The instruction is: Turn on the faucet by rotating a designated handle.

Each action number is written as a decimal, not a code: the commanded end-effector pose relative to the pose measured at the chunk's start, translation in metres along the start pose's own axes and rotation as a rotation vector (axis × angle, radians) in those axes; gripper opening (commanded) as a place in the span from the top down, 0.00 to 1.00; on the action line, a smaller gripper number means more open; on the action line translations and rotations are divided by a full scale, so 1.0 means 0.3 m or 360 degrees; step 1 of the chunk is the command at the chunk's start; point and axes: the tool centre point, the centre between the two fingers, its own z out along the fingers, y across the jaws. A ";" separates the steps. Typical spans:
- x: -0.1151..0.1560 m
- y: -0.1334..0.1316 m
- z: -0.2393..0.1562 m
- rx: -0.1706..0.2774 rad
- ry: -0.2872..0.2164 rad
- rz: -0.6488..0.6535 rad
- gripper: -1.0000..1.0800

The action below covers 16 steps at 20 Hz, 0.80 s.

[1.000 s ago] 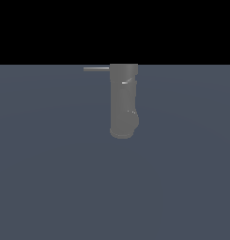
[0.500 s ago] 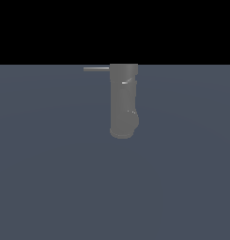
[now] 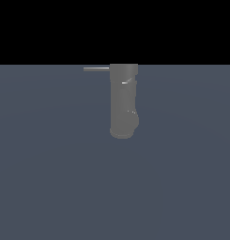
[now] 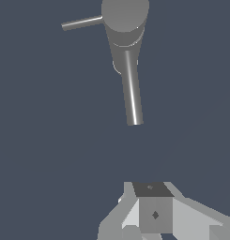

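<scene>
The faucet [image 3: 123,101] is a dull-grey upright cylinder on the blue-grey floor in the middle of the exterior view. The handle [image 3: 96,69], a thin light-grey rod, sticks out level from its top toward the exterior view's left. The wrist view looks down on the faucet [image 4: 125,14], with the handle [image 4: 82,22] pointing left and a long spout [image 4: 132,89] pointing down the image toward the gripper. My gripper [image 4: 151,188] shows only in the wrist view, well apart from the faucet. Its fingers form one block with no gap and hold nothing. The arm does not show in the exterior view.
A flat blue-grey floor [image 3: 50,178] spreads all around the faucet. Above its far edge there is only black background [image 3: 114,28]. No other objects show.
</scene>
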 end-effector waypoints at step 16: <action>0.353 -0.106 0.120 0.0127 -0.0084 0.0688 1.00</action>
